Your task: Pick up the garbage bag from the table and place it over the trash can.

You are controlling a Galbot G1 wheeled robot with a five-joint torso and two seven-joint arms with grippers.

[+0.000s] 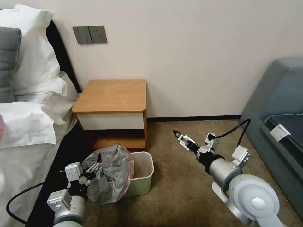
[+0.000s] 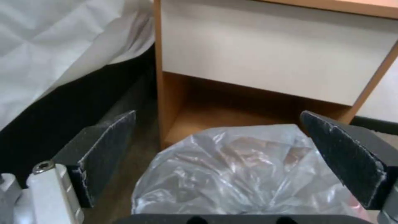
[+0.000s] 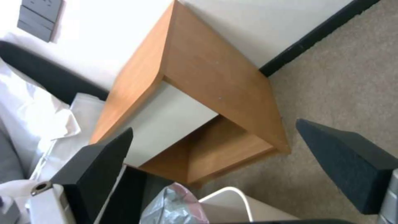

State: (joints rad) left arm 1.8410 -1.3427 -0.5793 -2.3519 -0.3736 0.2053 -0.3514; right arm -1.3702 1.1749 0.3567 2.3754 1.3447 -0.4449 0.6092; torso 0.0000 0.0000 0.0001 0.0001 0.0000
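Note:
The garbage bag (image 1: 110, 175), crinkled grey plastic with a pinkish rim, bulges over the left side of the cream trash can (image 1: 143, 178) on the carpet, in front of the table (image 1: 110, 94). My left gripper (image 1: 96, 164) sits against the bag's left upper side. In the left wrist view its jaws stand wide apart around the left gripper (image 2: 217, 115) midpoint, with the bag (image 2: 232, 174) swelling up between and below them, not pinched. My right gripper (image 1: 177, 135) hovers open over the carpet to the right of the can. The right wrist view shows the table (image 3: 207, 68), the can's rim (image 3: 236, 199) and the bag (image 3: 178, 205).
A bed with white pillows (image 1: 28, 94) runs along the left, close to my left arm. A grey sofa (image 1: 277, 101) stands at the right. Brown carpet (image 1: 189, 189) lies open between can and sofa. The table's top is bare.

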